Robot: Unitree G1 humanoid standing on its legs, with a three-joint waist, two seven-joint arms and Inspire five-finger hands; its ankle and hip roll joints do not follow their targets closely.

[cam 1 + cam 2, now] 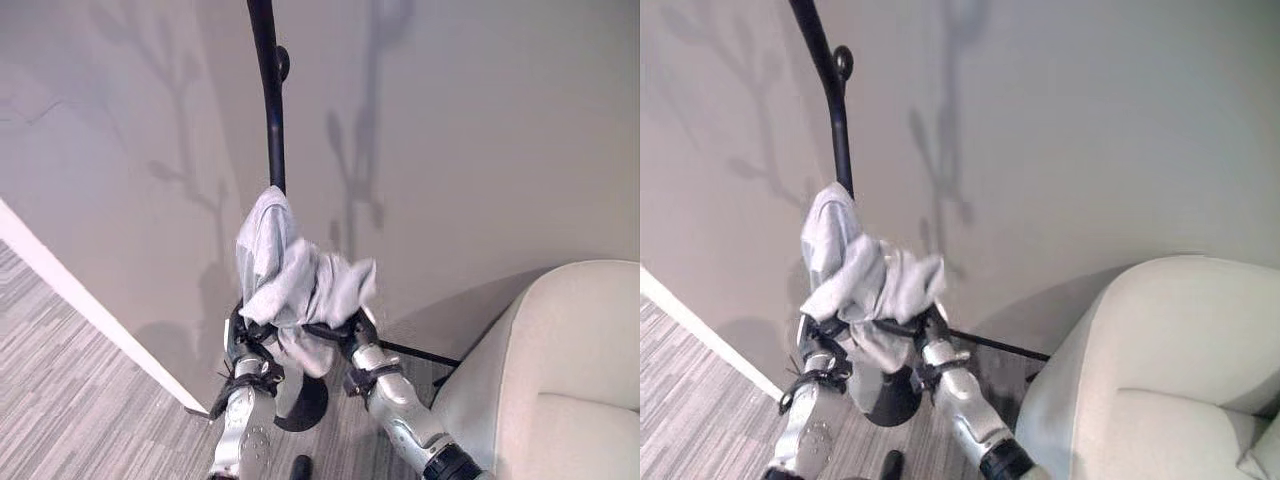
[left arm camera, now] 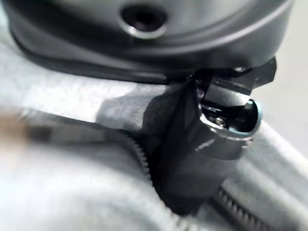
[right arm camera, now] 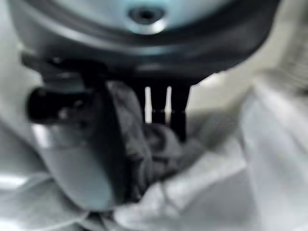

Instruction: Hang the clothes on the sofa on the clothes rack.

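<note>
A light grey zip-up garment point(image 1: 290, 270) is bunched up against the black pole of the clothes rack point(image 1: 270, 110), its top corner draped at the pole. Both hands hold it from below. My left hand point(image 1: 245, 335) grips the garment's lower left part; in the left wrist view its thumb point(image 2: 211, 144) presses into the grey cloth point(image 2: 72, 192) beside the zipper. My right hand point(image 1: 355, 335) grips the lower right part; in the right wrist view its thumb point(image 3: 72, 159) and fingers pinch folds of cloth point(image 3: 202, 187).
The rack's round black base point(image 1: 890, 400) stands on the grey striped floor by a plain wall with a white skirting board point(image 1: 90, 310). A peg knob point(image 1: 843, 62) sticks out high on the pole. A cream sofa point(image 1: 570, 370) is at the right.
</note>
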